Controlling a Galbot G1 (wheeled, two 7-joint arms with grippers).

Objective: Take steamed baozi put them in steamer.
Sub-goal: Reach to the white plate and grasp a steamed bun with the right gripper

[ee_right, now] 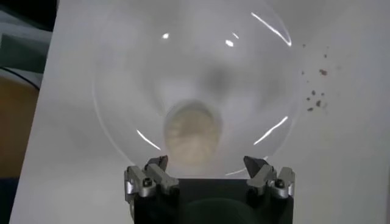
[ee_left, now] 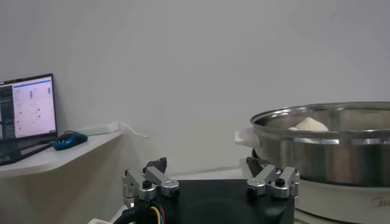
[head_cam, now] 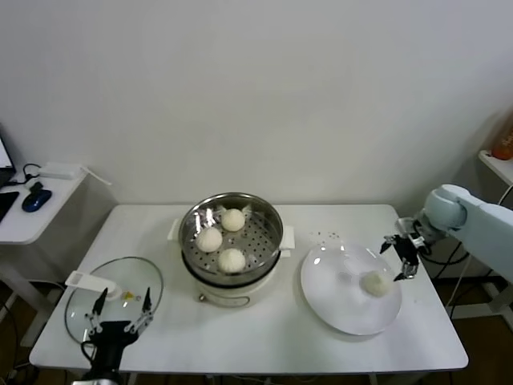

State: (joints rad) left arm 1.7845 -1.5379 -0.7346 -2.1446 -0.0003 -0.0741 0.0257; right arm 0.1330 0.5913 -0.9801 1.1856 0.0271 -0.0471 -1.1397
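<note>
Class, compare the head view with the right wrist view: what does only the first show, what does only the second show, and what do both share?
Only the head view shows the steamer holding three baozi, the glass lid beside it, and the left gripper open over that lid. Only the right wrist view shows the crumbs clearly, as separate reddish specks. Both share the plate with the last baozi on it and the right gripper, open, next to that bun and not touching it.
</note>
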